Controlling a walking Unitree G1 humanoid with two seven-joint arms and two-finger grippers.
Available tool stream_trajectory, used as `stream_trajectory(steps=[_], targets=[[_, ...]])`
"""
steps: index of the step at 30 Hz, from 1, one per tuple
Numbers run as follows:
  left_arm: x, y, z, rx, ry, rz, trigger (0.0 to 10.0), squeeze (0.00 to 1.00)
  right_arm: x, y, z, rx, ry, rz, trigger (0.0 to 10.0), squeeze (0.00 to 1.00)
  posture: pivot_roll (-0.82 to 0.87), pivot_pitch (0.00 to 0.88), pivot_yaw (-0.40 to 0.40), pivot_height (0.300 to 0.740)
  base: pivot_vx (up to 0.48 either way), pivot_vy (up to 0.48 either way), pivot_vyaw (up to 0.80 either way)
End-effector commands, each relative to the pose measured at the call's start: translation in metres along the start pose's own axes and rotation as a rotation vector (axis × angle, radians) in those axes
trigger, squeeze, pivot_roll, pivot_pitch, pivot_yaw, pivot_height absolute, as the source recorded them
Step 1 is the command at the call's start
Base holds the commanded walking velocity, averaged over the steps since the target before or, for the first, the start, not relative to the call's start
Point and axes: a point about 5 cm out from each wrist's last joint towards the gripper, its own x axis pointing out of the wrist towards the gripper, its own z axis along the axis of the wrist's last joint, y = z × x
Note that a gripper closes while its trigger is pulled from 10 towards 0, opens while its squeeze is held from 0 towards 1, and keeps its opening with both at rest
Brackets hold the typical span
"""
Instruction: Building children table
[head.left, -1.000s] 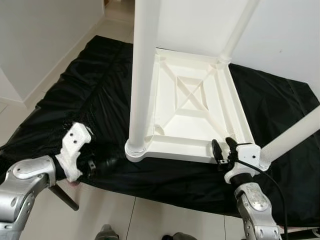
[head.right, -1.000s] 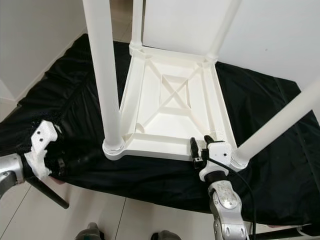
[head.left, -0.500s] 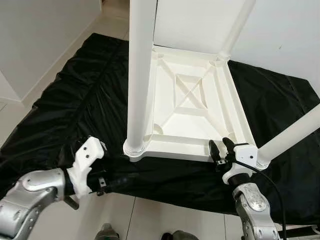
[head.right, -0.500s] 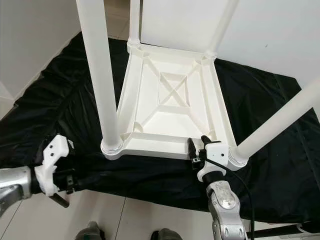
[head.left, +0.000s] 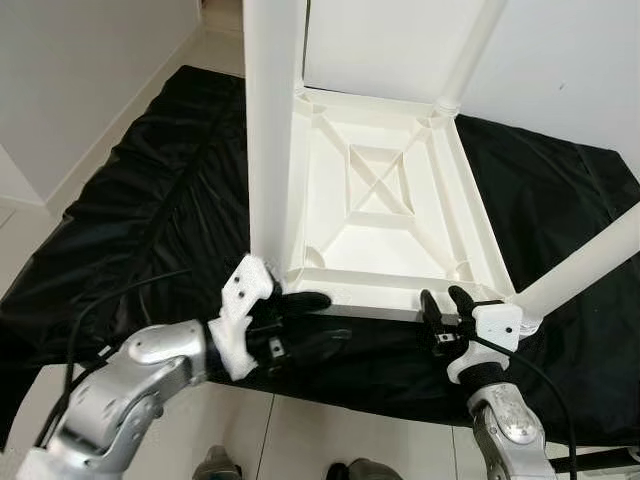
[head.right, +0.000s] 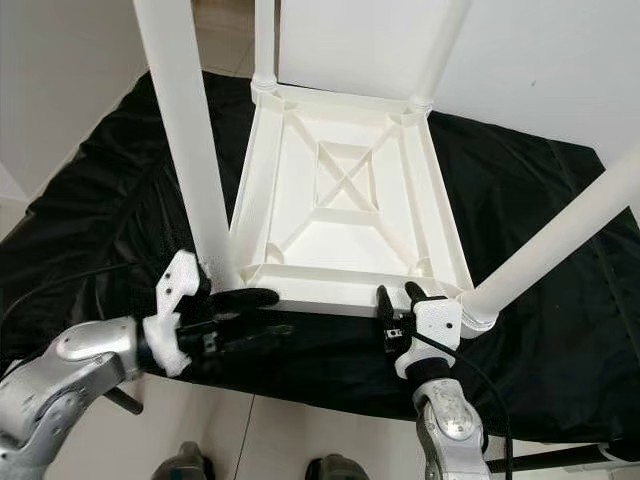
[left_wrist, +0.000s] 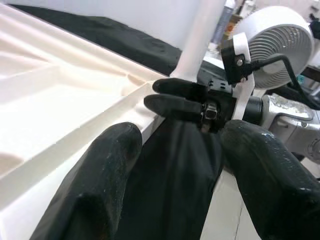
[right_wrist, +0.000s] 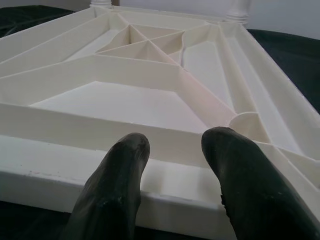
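A white plastic children's table (head.left: 380, 200) lies upside down on a black sheet (head.left: 150, 190) spread over a table, its ribbed underside up and its legs (head.right: 185, 150) standing in the corner sockets. Both of the robot's arms work at the near edge: the left claw (head.right: 245, 320), fingers spread, straddles the rim (left_wrist: 75, 140) beside the near-left leg, while the right claw (head.right: 397, 298), also released and grasping nothing, hovers with its fingers (right_wrist: 120, 170) just above the same rim next to the near-right leg (head.left: 580, 270).

The risk from here appears to lie in the legs. A claw that closes or pushes off-centre could knock against a leg standing close by, and a leg that is only loosely seated might tip or pop out of its socket. The slick sheet is a second worry: a sideways shove on the rim could slide the whole table rather than hold it.

Compared with a second ago, the left arm has swung in from well out over the sheet's edge to the table rim, now reaching over it by the near-left corner. The right claw has barely shifted, staying at its post by the near-right corner. The table itself sits as it did.
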Motion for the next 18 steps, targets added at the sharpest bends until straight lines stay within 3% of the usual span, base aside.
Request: stream_trajectory(steps=[1, 3, 6, 18], targets=[[0.003, 0.001, -0.004, -0.015, 0.009, 0.015, 10.0, 0.0, -0.002, -0.001, 0.001, 0.001, -0.005, -0.012, 10.0, 0.0, 0.07, 0.08, -0.073, 0.74, 0.0, 0.0, 0.0], [0.008, 0.014, -0.001, -0.021, -0.025, 0.129, 10.0, 0.0, -0.005, 0.0, 0.004, 0.006, -0.016, -0.015, 10.0, 0.0, 0.06, 0.081, -0.072, 0.74, 0.0, 0.0, 0.0], [0.009, 0.018, 0.0, -0.029, -0.032, 0.164, 10.0, 0.0, -0.005, 0.0, 0.005, 0.007, -0.017, -0.016, 10.0, 0.0, 0.06, 0.081, -0.072, 0.74, 0.0, 0.0, 0.0], [-0.012, 0.044, 0.002, 0.027, -0.026, 0.337, 10.0, 0.0, -0.004, 0.01, 0.007, 0.023, -0.028, -0.005, 10.0, 0.0, 0.08, 0.072, -0.091, 0.74, 0.0, 0.0, 0.0]])
